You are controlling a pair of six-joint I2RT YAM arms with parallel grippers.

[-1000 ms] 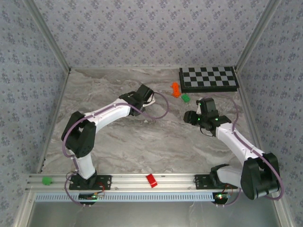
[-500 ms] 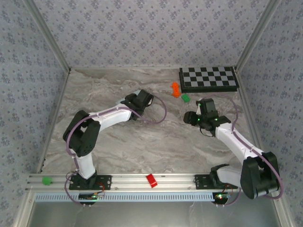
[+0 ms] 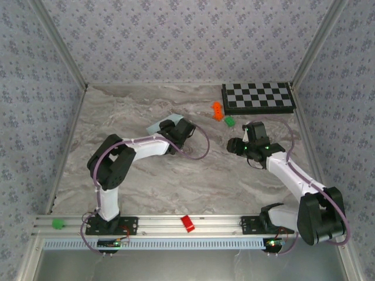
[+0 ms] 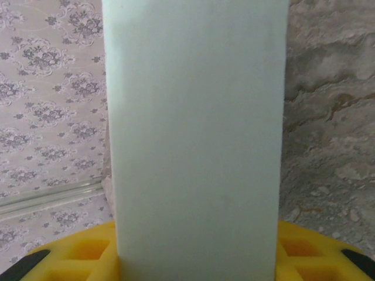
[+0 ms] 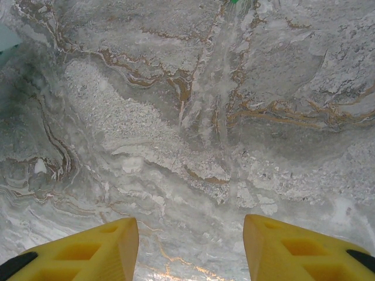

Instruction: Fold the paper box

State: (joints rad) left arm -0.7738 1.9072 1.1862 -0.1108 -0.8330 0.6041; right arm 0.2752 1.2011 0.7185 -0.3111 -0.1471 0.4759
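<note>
The left gripper [image 3: 177, 131] clamps the pale aqua-blue thin-card paper box [image 4: 193, 140] over the grey marble table [image 3: 193, 175], left of middle toward the far edge. The right gripper [image 5: 190, 246] hangs with jaws apart, empty, above bare marble right of centre.

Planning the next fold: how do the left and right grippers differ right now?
The left gripper grips the paper box between its fingers; the right gripper is open with nothing in it. The left gripper looks partly toward the wall; the right gripper points down at the table. Both have yellow fingers.
</note>
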